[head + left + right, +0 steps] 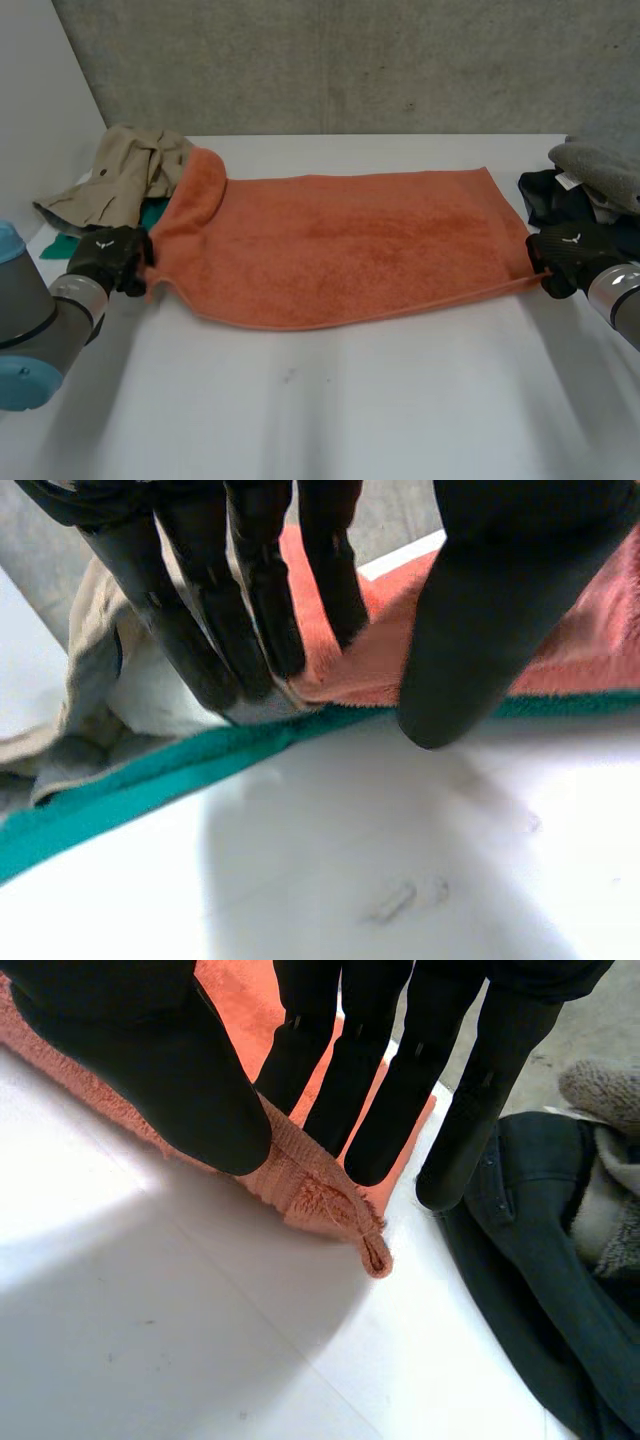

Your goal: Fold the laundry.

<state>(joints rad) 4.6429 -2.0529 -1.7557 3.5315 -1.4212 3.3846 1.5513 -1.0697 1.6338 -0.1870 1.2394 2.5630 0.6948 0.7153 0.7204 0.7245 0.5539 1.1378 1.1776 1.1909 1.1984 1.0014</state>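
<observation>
A: How is the towel (340,245)?
B: Orange, flat on the worktop (350,410), one end curled over. Fingers of the left hand (112,258) are open at that end; those of the right hand (572,255) pinch the opposite corner.

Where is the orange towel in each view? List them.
Head view: orange towel spread across the white table, between left hand and right hand.
Left wrist view: orange towel at the left hand's fingertips, beside a teal cloth.
Right wrist view: orange towel, corner pinched between the right hand's thumb and fingers.
Shared landmark: the white table beneath it.
</observation>
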